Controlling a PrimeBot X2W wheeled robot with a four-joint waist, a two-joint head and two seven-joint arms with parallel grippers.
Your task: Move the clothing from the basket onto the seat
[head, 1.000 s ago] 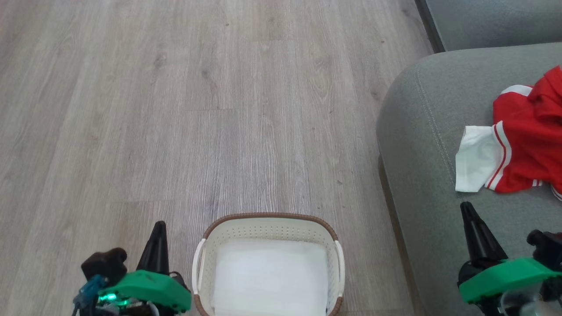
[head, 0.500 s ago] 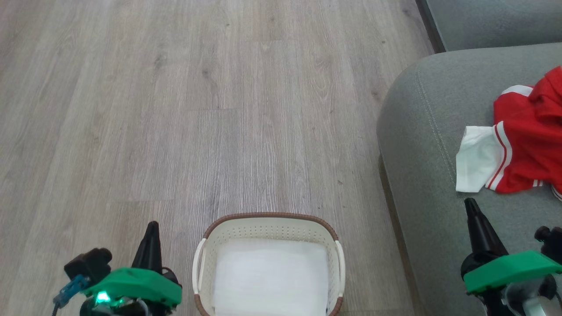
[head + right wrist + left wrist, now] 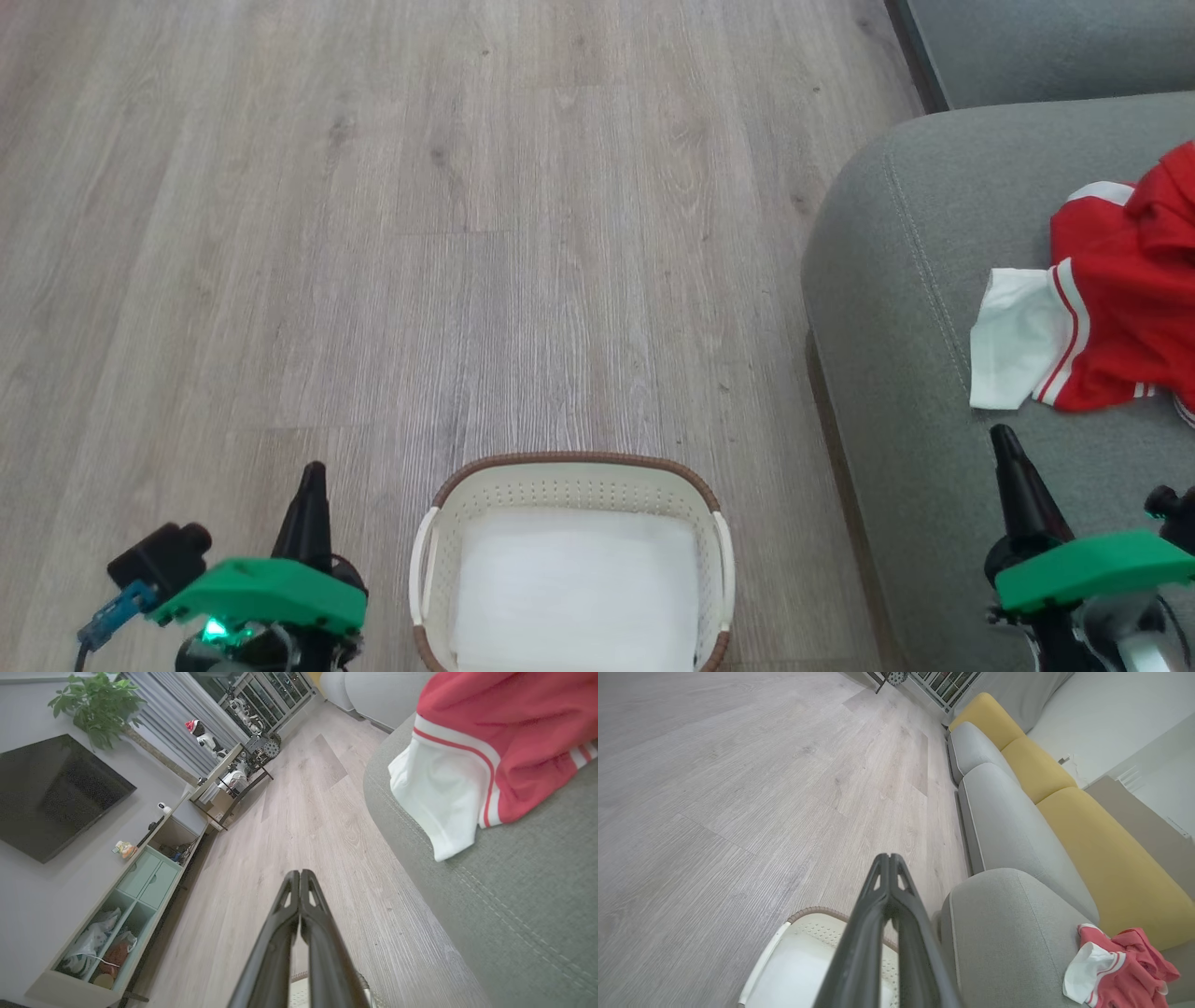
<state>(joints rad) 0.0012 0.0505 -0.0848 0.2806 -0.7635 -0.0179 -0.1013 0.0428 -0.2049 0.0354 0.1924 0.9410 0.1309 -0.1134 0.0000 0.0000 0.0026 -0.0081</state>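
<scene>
Our left claw (image 3: 311, 473), two long dark fingers rising from a green housing, is pressed closed with nothing between its fingers. It hangs at the near left, above the pale grey wood-plank floor (image 3: 373, 233). Just to its right, apart from it, stands the small oval cream plastic basket (image 3: 569, 461) with perforated sides, a brown rim and white handles. We can see the basket's white bottom.

Our right claw (image 3: 1002, 436), built the same, is closed as well and grips nothing. In the head view it shows at the near right, over the near part of the large grey fabric-upholstered seat (image 3: 896, 280) with its rounded corner and stitched seam. A little beyond its tip, and clear of it, the bright red soft clothing (image 3: 1120, 299) with white stripes and a white panel lies in a crumpled heap on the seat, well to the right of the basket.

Farther out, the left wrist view shows more grey sofa cushions with mustard-yellow back cushions (image 3: 1101, 858) behind them. The right wrist view shows a dark flat screen (image 3: 51, 793) on the wall, a leafy green plant (image 3: 98, 704) and a low pale-green cabinet (image 3: 140, 882).
</scene>
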